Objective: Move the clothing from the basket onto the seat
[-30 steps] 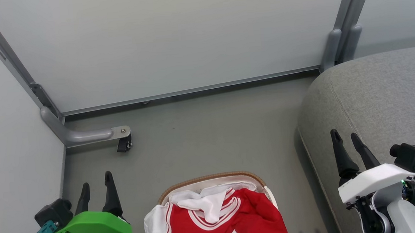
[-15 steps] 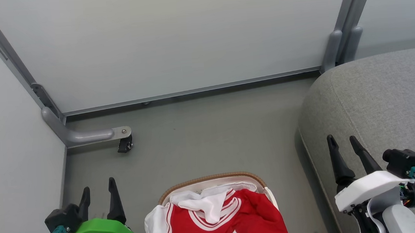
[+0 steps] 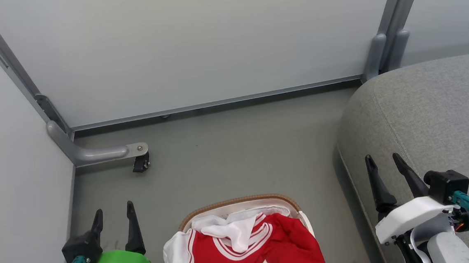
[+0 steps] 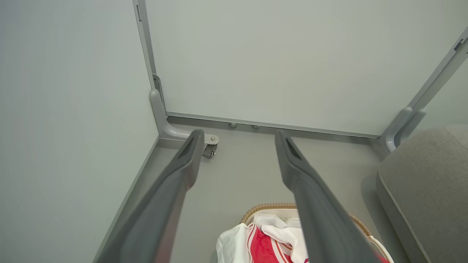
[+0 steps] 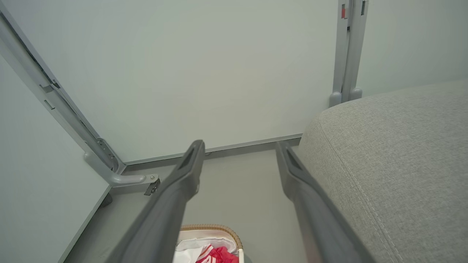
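Clothing [image 3: 243,250] is heaped in the basket [image 3: 239,199] at the bottom centre of my head view
- Red fabric with white stripes along the neckline and trim
- A white piece is folded on top, and more white spills over the basket's left side
- I cannot make out any writing on the folds that show

Basket: brown woven rim, white liner, standing on the grey floor [image 3: 240,156]

Left gripper [image 3: 114,207] is just left of the basket, fingers spread, holding nothing

Right gripper [image 3: 383,156] is on the other side over the seat's near edge, fingers apart, empty

Seat [image 3: 431,113]: grey upholstery with a rounded corner and a stitched seam. A strip of bare floor lies between it and the basket

Open floor runs ahead of the basket to the pale wall panel [image 3: 195,47]

A grey bracket foot [image 3: 108,152] with a black caster [image 3: 140,163] juts out at the far left corner

The side panel [image 3: 11,184] is close beside my left gripper
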You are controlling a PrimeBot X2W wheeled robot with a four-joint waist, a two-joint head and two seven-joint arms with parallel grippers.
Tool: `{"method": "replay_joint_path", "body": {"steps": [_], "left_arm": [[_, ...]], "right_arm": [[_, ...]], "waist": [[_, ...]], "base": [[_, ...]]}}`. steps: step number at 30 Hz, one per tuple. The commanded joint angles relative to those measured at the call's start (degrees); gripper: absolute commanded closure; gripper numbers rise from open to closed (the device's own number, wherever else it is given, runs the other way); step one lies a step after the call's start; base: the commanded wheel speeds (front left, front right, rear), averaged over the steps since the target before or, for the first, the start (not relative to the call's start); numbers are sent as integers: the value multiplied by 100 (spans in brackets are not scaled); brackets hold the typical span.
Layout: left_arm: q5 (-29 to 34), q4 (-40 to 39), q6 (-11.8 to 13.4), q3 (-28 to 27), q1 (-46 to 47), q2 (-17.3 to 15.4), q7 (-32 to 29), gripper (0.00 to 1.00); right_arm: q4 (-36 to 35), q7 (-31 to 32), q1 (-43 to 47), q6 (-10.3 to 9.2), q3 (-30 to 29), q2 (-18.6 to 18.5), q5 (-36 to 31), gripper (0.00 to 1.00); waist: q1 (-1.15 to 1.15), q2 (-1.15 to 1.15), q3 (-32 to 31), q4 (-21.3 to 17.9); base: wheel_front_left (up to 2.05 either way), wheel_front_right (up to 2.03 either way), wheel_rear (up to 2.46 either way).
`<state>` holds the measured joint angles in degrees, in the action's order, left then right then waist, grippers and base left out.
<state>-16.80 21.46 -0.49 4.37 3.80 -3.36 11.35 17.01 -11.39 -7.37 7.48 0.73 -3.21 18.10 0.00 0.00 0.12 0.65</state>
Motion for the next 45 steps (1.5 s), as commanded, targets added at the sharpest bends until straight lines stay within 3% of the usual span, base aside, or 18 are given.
{"method": "replay_joint_path", "body": {"steps": [1, 29, 45], "left_arm": [[165, -3, 21, 11, -61, -23, 56, 0], [1261, 24, -92, 28, -193, 41, 359, 0], [1039, 356, -303, 414, 870, 39, 382, 0]], "right_arm": [[-4, -57, 9, 2, 12, -19, -161, 0], [28, -358, -61, 2, 65, 11, -1340, 0], [-615, -387, -909, 0, 105, 21, -1231, 0]], "waist": [[0, 0, 0, 0], [0, 0, 162, -116], [0, 0, 1716, -494]], "base": [[0, 0, 0], [0, 0, 0], [0, 0, 0]]}}
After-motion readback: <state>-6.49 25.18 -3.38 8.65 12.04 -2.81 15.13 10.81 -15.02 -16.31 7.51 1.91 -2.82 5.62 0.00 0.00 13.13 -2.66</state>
